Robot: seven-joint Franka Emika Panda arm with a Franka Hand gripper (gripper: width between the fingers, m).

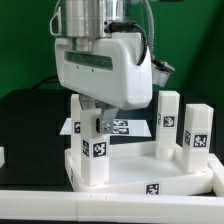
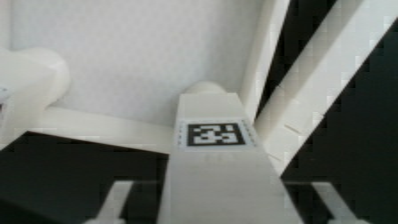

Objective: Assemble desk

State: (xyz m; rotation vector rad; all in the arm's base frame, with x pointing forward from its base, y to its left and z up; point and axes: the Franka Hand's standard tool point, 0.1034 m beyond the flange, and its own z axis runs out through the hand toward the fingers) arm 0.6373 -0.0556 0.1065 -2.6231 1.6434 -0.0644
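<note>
gripper (image 1: 93, 122) is clamped on a white leg (image 1: 94, 150), held upright at the corner of the tabletop (image 1: 130, 172) (three other legs already stand there), looks ready for screwing in.

White, boxy wrist housing (image 1: 100, 68); grey ribbed cylinder above; dark cables behind.

White legs (image 1: 94, 150) and tabletop (image 1: 140, 175), black-and-white tags; table (image 1: 25, 115) seemingly black.
</note>
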